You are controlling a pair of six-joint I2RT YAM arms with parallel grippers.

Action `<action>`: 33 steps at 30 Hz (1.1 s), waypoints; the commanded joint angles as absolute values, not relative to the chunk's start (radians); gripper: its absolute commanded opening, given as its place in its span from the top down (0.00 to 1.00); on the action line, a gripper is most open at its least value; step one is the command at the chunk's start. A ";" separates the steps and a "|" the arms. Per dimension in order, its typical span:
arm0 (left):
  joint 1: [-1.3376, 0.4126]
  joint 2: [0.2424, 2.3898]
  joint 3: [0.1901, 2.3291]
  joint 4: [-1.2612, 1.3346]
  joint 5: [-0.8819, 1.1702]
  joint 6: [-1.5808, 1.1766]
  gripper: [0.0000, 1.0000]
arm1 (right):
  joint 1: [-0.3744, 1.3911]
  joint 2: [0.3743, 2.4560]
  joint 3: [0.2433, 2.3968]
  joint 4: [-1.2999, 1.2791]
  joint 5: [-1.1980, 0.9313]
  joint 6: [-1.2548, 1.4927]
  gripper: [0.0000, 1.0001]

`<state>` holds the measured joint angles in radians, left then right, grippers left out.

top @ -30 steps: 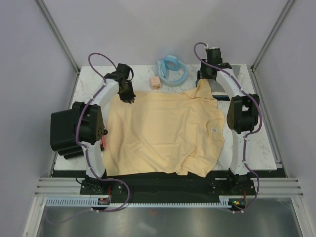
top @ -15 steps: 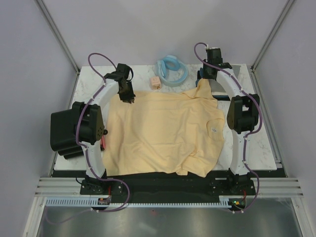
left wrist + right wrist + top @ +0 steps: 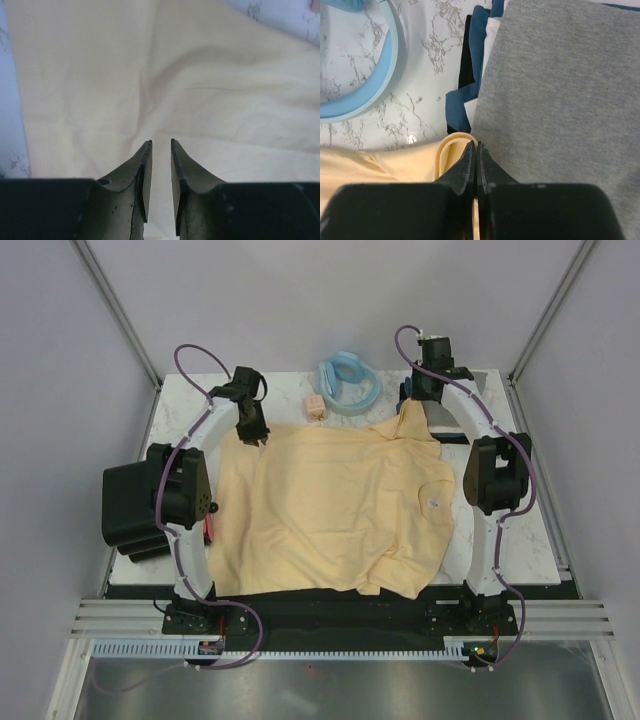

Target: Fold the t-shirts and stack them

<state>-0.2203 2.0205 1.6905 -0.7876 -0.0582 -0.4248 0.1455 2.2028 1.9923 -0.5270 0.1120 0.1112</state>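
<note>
A large pale yellow t-shirt (image 3: 330,505) lies spread over the middle of the table. My left gripper (image 3: 251,430) hangs over its far left corner. In the left wrist view this gripper (image 3: 161,142) is open by a narrow gap, with nothing in it and the yellow cloth (image 3: 210,90) below. My right gripper (image 3: 416,406) is at the shirt's far right corner. In the right wrist view it (image 3: 475,144) is shut on a rolled edge of the yellow t-shirt (image 3: 445,150). Just beyond lies a folded grey t-shirt (image 3: 560,90) on top of white (image 3: 492,30) and navy (image 3: 479,40) ones.
A light blue ring (image 3: 348,383) and a small pink block (image 3: 316,407) lie at the back of the marble table (image 3: 530,530). A black box (image 3: 135,505) stands at the left edge beside the left arm. The shirt's front hem hangs over the near edge.
My right gripper has closed on the yellow shirt's edge. My left gripper has shifted slightly back and to the left, and its jaws have parted a little.
</note>
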 commanded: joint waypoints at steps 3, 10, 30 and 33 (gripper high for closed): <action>-0.127 2.144 1.831 -0.764 -0.127 -0.518 0.63 | 0.141 2.020 1.928 -0.499 0.115 0.110 1.00; -0.083 2.272 2.019 -0.779 -0.177 -0.492 0.56 | 0.140 1.934 1.833 -0.489 0.083 0.135 1.00; -0.023 2.482 2.336 -0.844 -0.248 -0.545 0.50 | 0.141 1.822 1.720 -0.474 -0.025 0.155 1.00; -0.015 2.493 2.362 -0.844 -0.256 -0.541 0.50 | 0.140 1.799 1.710 -0.476 -0.017 0.152 1.00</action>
